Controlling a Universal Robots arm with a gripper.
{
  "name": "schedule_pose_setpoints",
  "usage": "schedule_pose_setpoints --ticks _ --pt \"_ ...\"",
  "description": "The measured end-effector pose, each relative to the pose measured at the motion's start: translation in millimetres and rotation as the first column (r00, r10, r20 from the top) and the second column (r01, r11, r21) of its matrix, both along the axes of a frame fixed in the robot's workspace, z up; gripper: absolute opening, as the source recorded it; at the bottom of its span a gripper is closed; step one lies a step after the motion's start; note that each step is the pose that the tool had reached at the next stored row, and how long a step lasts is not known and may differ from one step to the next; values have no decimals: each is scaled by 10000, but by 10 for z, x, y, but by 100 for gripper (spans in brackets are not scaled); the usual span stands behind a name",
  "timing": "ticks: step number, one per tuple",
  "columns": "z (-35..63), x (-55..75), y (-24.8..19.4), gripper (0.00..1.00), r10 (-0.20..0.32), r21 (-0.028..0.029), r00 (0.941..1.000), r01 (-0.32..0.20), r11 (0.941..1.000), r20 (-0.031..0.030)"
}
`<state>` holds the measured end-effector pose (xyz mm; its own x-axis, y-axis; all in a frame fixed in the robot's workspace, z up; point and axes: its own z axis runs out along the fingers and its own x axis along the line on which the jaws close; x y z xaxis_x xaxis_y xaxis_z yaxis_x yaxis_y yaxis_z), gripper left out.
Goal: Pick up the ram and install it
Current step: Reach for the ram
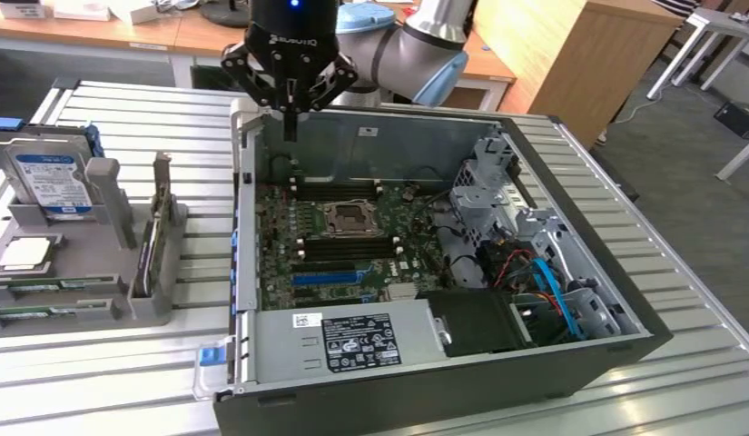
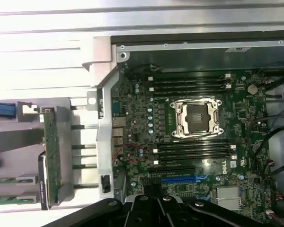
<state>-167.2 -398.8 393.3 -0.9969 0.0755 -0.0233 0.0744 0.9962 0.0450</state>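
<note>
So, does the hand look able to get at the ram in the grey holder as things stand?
Probably yes: the ram lies uncovered in the grey holder, open from above, and the hand hangs above the case edge beside it.

arm (image 1: 432, 44): elbow bent, wrist pointing straight down | fingers (image 1: 290, 124): pressed together, tips downward

A robotics lab: an open computer case (image 1: 410, 400) sits on a slatted metal workbench (image 1: 701, 291), wooden desks (image 1: 108, 34) behind.
</note>
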Motion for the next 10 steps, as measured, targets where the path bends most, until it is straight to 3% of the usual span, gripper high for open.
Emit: schedule_pose_setpoints --ticks 10 --pt "0 -360 0 11 0 0 10000 0 10000 0"
